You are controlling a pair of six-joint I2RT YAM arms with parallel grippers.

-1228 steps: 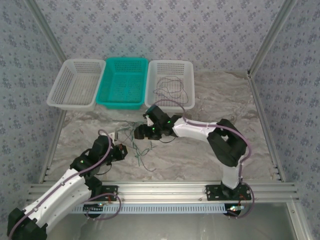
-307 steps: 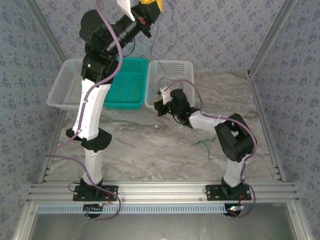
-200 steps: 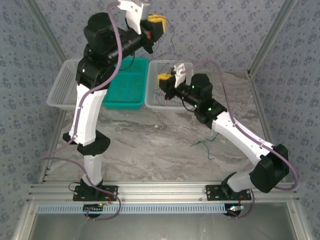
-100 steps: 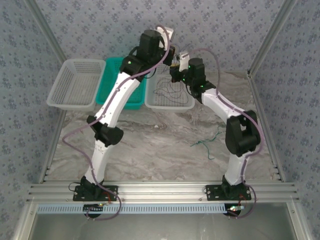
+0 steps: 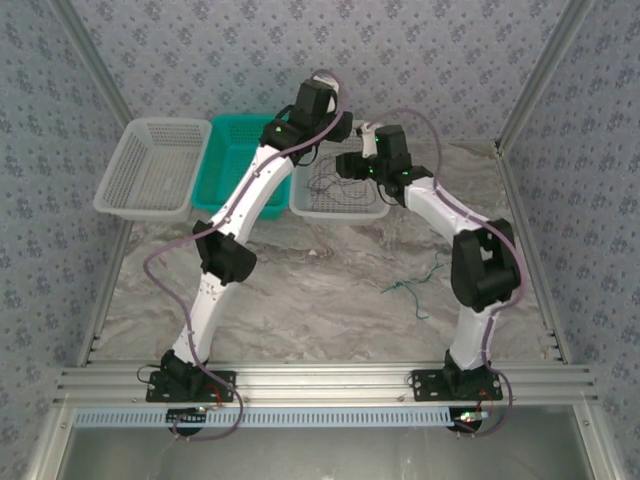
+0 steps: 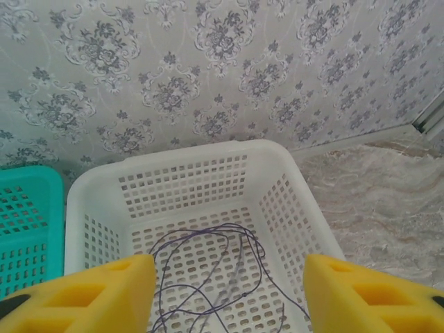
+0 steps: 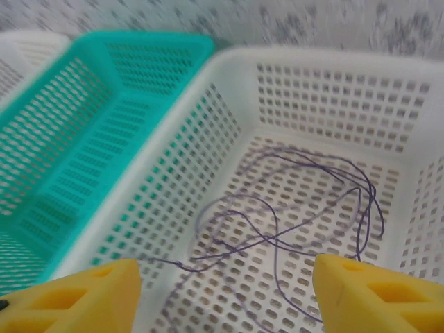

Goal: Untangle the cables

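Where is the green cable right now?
In the top view, the green cable lies on the table, right of centre, just left of the right arm.

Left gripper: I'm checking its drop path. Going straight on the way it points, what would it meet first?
The left gripper, jaws open, would probably meet the wallpapered wall behind the white basket first, though depth is unclear.

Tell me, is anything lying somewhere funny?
Yes. A thin green cable lies in a loose squiggle out on the table, apart from the baskets, while the purplish cable sits inside a white basket.
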